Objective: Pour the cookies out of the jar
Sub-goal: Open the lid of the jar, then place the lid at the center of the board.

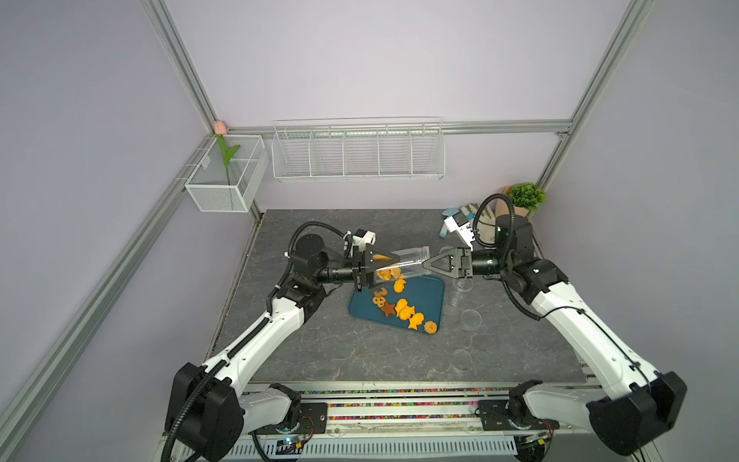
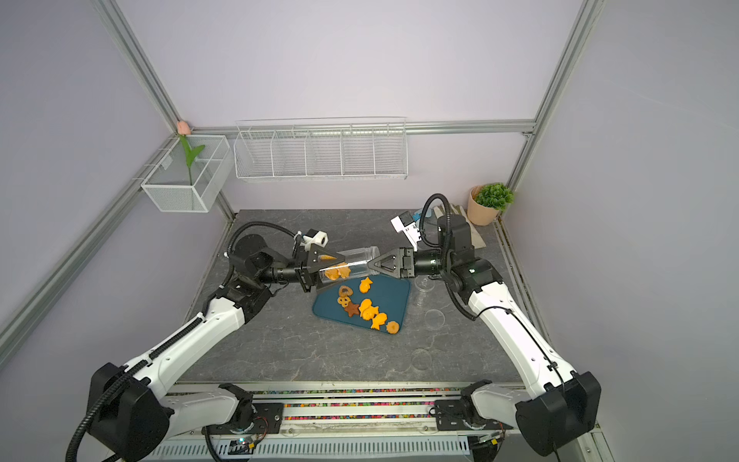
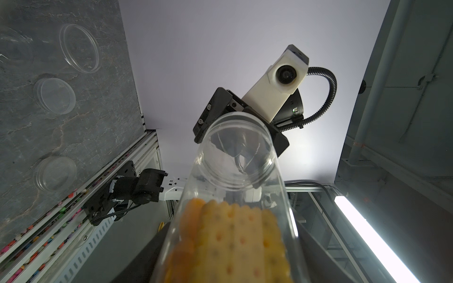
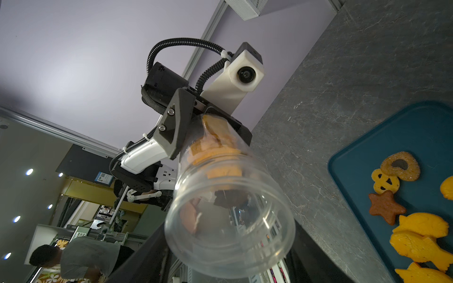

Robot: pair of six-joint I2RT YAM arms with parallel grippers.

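A clear plastic jar point(image 1: 408, 262) point(image 2: 358, 260) lies almost level in the air above the far edge of a teal tray point(image 1: 428, 292) point(image 2: 394, 296). My left gripper point(image 1: 378, 270) point(image 2: 326, 269) is shut on its closed end. Orange and tan cookies point(image 1: 388, 273) point(image 3: 235, 240) still sit inside there. My right gripper point(image 1: 427, 266) point(image 4: 228, 245) has a finger against each side of the jar's open mouth point(image 4: 230, 220). Several cookies point(image 1: 404, 308) point(image 4: 421, 232) lie scattered on the tray: fish, a star, a pretzel and rounds.
Three clear round lids point(image 1: 470, 318) point(image 3: 79, 47) lie on the grey slab right of the tray. A potted plant point(image 1: 524, 198) and a cloth stand at the back right corner. White wire baskets point(image 1: 358, 150) hang on the back wall.
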